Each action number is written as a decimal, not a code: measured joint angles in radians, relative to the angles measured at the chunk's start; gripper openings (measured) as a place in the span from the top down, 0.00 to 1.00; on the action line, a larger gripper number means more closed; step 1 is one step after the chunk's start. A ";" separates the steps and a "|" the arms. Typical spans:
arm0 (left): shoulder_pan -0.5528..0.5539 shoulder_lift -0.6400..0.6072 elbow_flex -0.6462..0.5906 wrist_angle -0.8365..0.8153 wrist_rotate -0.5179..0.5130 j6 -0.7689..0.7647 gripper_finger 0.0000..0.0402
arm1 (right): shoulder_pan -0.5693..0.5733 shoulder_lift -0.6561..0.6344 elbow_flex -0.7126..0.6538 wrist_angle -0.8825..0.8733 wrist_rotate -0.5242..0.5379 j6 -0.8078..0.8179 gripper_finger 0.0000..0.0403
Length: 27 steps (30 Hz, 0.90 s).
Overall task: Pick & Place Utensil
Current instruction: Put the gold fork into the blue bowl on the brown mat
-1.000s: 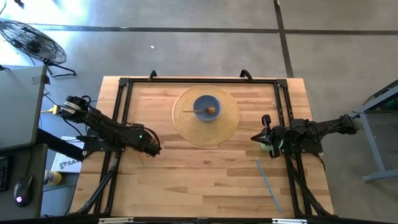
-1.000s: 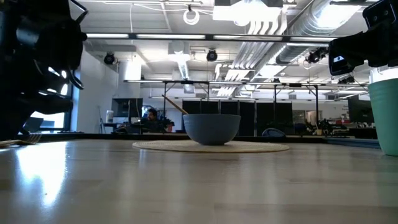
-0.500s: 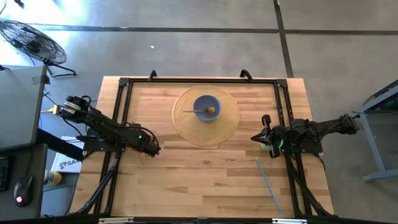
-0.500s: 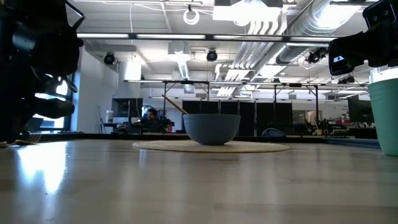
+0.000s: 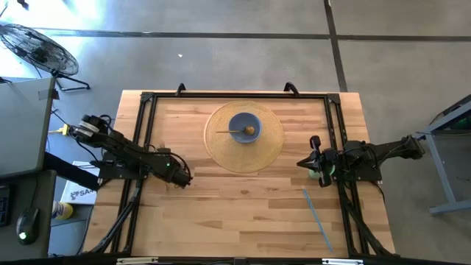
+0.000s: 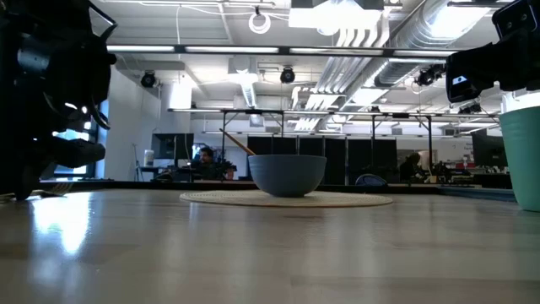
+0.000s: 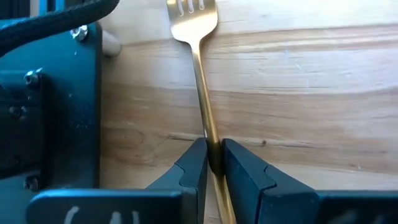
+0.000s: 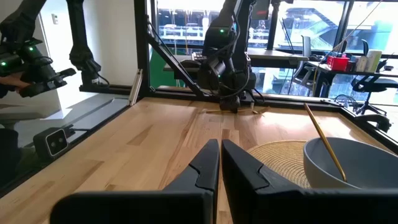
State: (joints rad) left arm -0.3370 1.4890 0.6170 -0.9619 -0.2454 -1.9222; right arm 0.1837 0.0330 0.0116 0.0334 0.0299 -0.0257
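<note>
A gold fork (image 7: 202, 81) lies along the wooden table near its left side, tines (image 7: 191, 9) pointing away from my left gripper (image 7: 214, 163), which is shut on its handle. In the high view that gripper (image 5: 184, 179) sits left of the round woven mat (image 5: 221, 151). A blue-grey bowl (image 5: 244, 126) stands on the mat with a gold utensil (image 5: 234, 132) leaning in it. My right gripper (image 5: 300, 163) waits shut at the table's right side, touching nothing. My left gripper pinches the fork's handle (image 7: 210, 138) around its middle between its two fingers (image 7: 194, 163). The fingers come from above and stand across the handle, one on each side. The fork lies flat and level with the table; whether it is lifted clear I cannot tell.
A teal cup (image 6: 523, 160) stands under the right arm near the right edge. A thin grey stick (image 5: 318, 218) lies near the table's right near corner. A black frame rail (image 7: 68, 106) runs close beside the fork. Bare wood spreads across the table's near half.
The left arm has shifted slightly toward the table's right, its gripper staying low at the fork. The right arm has kept still.
</note>
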 joint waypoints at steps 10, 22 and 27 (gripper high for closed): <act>0.001 0.005 0.068 0.211 -0.162 0.250 0.88 | 0.000 0.000 0.000 0.000 0.000 0.000 0.97; 0.003 0.004 0.069 0.506 -0.234 0.568 0.88 | 0.000 0.000 0.000 0.000 0.000 0.000 0.97; 0.003 0.004 0.069 0.505 -0.339 0.583 0.88 | 0.000 0.000 0.000 0.000 0.000 0.000 0.97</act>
State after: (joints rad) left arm -0.3340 1.4933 0.6865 -0.4568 -0.5848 -1.3388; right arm 0.1838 0.0330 0.0116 0.0334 0.0299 -0.0257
